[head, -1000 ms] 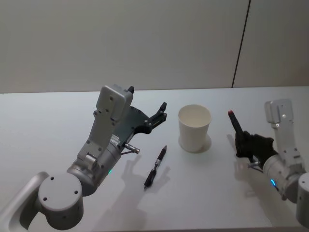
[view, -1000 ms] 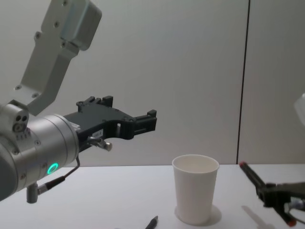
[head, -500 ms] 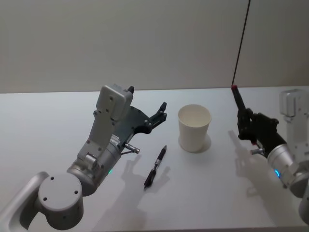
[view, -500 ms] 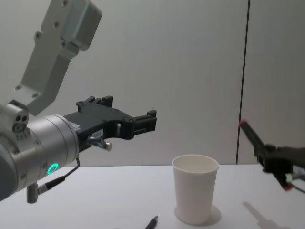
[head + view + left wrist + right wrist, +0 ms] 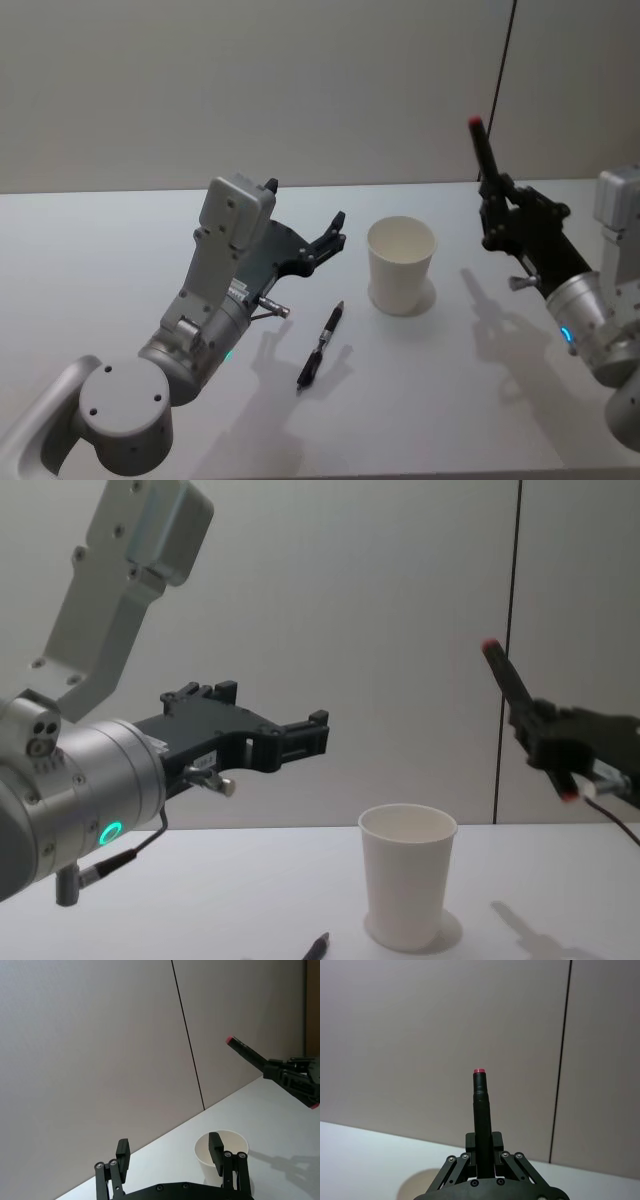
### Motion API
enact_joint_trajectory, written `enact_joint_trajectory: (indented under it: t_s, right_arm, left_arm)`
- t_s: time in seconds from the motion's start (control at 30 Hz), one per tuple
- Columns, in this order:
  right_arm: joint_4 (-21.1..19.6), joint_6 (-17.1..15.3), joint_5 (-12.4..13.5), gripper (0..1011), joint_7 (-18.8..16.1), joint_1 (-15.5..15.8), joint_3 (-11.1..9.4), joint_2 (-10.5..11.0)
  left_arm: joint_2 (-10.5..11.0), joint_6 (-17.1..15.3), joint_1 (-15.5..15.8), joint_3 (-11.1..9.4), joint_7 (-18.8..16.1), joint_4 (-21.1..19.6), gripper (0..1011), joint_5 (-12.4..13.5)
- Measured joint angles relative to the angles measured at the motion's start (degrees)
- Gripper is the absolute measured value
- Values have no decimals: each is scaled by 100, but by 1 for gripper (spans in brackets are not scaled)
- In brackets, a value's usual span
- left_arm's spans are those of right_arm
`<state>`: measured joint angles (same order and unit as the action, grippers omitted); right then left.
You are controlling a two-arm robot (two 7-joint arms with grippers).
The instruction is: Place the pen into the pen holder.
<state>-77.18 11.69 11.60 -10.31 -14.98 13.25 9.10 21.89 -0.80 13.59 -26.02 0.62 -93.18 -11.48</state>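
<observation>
— Now, what has changed on the right side?

— The right gripper [image 5: 497, 208] has risen. A second ago it sat low, near the counter [image 5: 100, 250] and well to the right of the cup [image 5: 401, 265]. It now hangs in the air above rim height and somewhat nearer the cup. It is still off to the cup's right, not over the mouth.

— State of its jaws?

— Narrow, clamped on the pen [image 5: 483, 160] toward its lower part. The pen stands close to upright with a red end on top, and the top leans a little toward the cup. In the chest view a short length pokes out below the jaws.

— And the left side?

— No change. The left gripper [image 5: 335, 232] hangs above the counter to the left of the cup, jaws wide, holding nothing. A second pen [image 5: 321, 345] lies flat on the counter between that arm and the cup, touching neither. It has not moved.

— The cup itself?

— Upright, in the same place, and empty as far as the head view shows.

— Your finding for the task?

— In my judgement the pickup is done and the lift is under way. The pen still has to be carried sideways over the mouth, then lowered and released. The tilt is the risk: a lower end that catches the rim could tip a light paper cup.
</observation>
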Motion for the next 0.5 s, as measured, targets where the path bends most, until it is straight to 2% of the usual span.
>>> enact_joint_trajectory:
  t_s: [0.2,0.5]
  right_arm:
    - [342,560,80,176,-315,-239,53,-132]
    - [852,1060,56,176,-564,-548,116,-294]
  left_arm:
    - [0,0,0,0,0,0,1000,0]
    - [0,0,0,0,0,0,1000,0]
